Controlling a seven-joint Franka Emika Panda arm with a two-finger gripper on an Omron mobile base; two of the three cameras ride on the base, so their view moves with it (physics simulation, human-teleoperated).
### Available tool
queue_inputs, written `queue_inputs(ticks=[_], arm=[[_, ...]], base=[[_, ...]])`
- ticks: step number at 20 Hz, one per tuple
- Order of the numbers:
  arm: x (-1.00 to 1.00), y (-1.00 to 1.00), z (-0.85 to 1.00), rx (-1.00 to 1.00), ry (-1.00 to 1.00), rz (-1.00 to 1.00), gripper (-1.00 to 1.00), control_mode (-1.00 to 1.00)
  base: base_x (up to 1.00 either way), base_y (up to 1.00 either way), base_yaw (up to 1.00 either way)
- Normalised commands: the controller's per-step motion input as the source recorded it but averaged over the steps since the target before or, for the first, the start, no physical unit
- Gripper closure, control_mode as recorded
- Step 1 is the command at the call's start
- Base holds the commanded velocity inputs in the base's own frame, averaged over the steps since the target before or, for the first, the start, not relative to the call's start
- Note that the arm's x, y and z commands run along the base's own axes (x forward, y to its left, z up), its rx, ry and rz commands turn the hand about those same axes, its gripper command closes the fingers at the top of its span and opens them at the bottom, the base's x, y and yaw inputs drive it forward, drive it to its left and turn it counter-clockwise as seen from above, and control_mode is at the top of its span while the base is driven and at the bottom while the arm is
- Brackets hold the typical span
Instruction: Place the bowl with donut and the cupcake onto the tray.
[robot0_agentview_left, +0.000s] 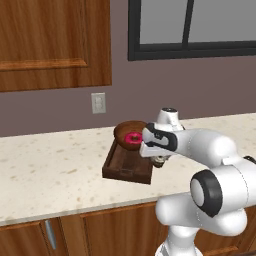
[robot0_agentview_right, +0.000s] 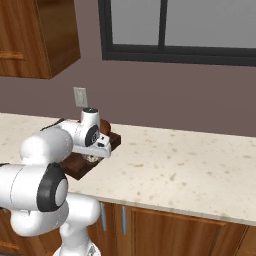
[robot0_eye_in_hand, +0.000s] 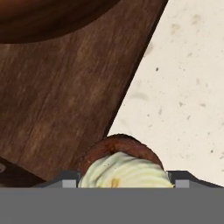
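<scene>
The dark wooden tray (robot0_agentview_left: 125, 167) lies on the counter, and its floor (robot0_eye_in_hand: 65, 100) runs along the left of the hand view. At the tray's far end sits the brown bowl (robot0_agentview_left: 123, 129) with the pink-iced donut (robot0_agentview_left: 133, 138) in it; the bowl's rim (robot0_eye_in_hand: 43, 17) shows at the top of the hand view. My gripper (robot0_eye_in_hand: 124, 181) is shut on the cupcake (robot0_eye_in_hand: 122, 164), whose pale swirl and dark wrapper sit between the fingertips. The cupcake (robot0_agentview_left: 159, 161) hangs just right of the tray, above the counter.
Speckled beige counter (robot0_agentview_left: 45, 160) stretches left and right of the tray (robot0_agentview_right: 80, 165). A wall outlet (robot0_agentview_left: 98, 102) is behind the tray, with a dark-framed window (robot0_agentview_left: 190, 30) above and an upper cabinet (robot0_agentview_left: 50, 45) at the left. The counter's front edge runs close to the tray's near end.
</scene>
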Motion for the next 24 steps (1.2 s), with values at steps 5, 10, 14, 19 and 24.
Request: queue_inputs(ticks=[5, 10, 14, 19, 24], arm=[[-0.05, 0.0, 0.13, 0.0, 0.0, 0.0, 1.0, -1.0], [-0.23, 0.0, 0.31, 0.0, 0.0, 0.0, 1.0, -1.0], [-0.09, 0.07, 0.12, 0.0, -0.02, 0.0, 1.0, -1.0], [0.32, 0.47, 0.0, 0.0, -0.09, 0.0, 1.0, -1.0], [0.25, 0.51, 0.0, 0.0, -0.06, 0.0, 1.0, -1.0]], base=[[0.0, 0.0, 0.0], [0.0, 0.0, 0.0], [0.0, 0.0, 0.0], [0.0, 0.0, 0.0], [0.0, 0.0, 0.0]])
